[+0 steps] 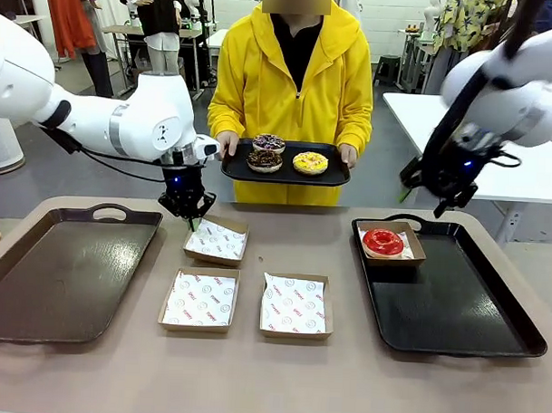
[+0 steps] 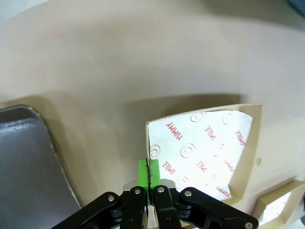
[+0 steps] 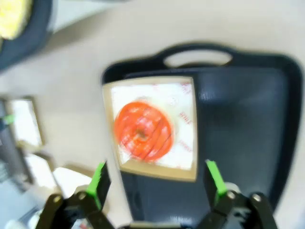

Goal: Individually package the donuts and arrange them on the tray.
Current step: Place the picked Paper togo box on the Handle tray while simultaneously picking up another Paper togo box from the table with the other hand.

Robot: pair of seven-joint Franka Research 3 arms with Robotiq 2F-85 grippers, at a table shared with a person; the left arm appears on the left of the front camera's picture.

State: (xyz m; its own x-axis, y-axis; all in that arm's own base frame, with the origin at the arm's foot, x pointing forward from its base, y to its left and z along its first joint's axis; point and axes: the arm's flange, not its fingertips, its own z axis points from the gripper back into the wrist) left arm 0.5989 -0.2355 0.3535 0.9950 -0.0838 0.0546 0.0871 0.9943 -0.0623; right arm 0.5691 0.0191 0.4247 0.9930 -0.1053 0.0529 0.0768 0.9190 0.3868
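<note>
Your left gripper [image 2: 148, 172] clamps the brown paper-lined box [image 2: 205, 148], likely to shift it; right gripper [image 3: 155, 168] gapes over the glossy red donut [image 3: 143, 130].

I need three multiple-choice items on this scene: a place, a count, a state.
1. Where is the red donut? A) in a box on the right tray B) on the left tray C) in a hand
2. How many donuts lie on the person's tray? A) two B) three C) four
3. The left end effector is A) wide open B) shut on the edge of an empty box C) holding a donut
A, boxed at the tray's far corner; B, purple, chocolate, yellow; B, pads pinch cardboard.
</note>
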